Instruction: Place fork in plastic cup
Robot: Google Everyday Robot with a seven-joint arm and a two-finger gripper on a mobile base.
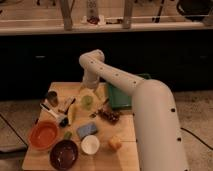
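The gripper [88,93] hangs just above the plastic cup [87,102] near the middle of the worktop [127,137], its fingers spread wide and holding nothing. The fork [69,104] lies on the worktop just left of the cup, beside the white-and-black tool [54,113]
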